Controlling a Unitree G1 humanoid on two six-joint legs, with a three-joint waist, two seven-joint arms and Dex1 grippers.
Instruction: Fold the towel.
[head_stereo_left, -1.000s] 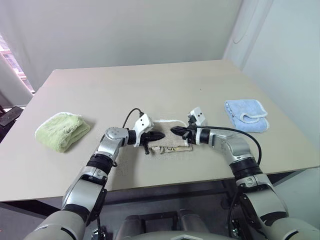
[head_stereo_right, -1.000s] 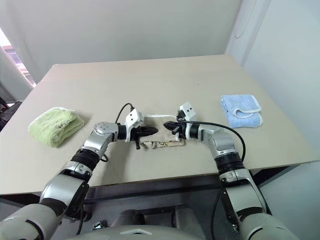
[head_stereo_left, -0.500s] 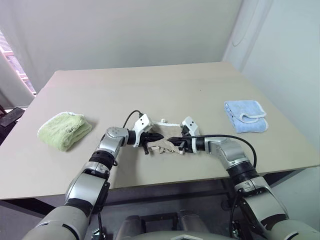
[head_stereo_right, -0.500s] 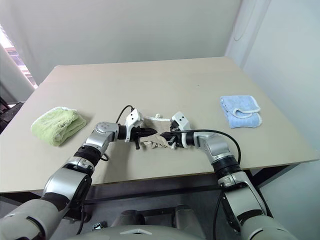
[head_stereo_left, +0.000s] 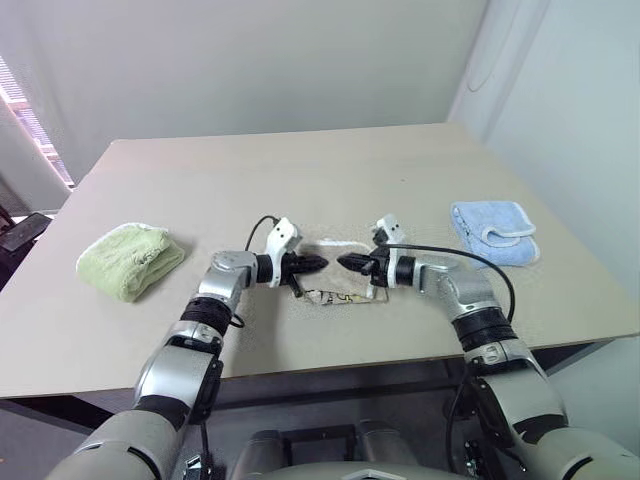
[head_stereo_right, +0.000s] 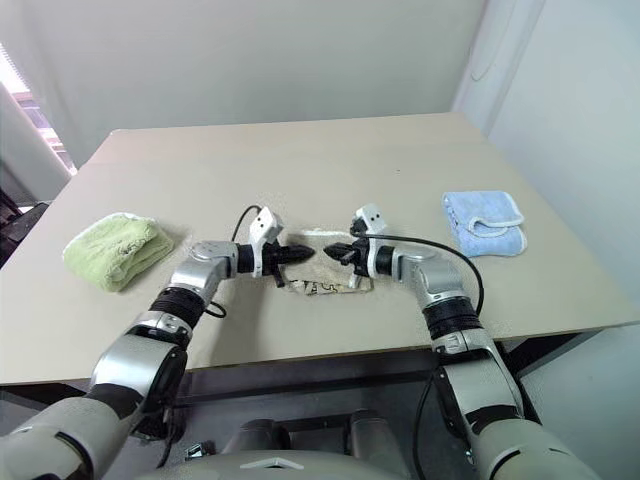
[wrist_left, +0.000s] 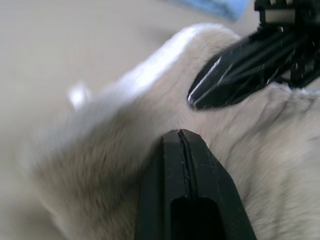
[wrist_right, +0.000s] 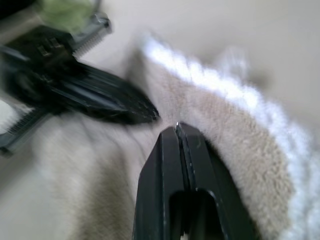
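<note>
Head view: both jaws pressed together, empty, left gripper (head_stereo_left: 312, 263) and right gripper (head_stereo_left: 348, 263) tip-to-tip over towel (head_stereo_left: 340, 294) on desk (head_stereo_left: 330, 180). Advice: part jaws, pinch opposite edges evenly.

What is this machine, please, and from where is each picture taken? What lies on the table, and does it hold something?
It is a humanoid robot with two arms. Two pictures come from its head, looking down; two come from cameras on its wrists. On the table lie a beige towel, a green towel and a blue towel. The left tool and the right tool, both shut, point at each other above the beige towel. Neither clearly holds it.
</note>
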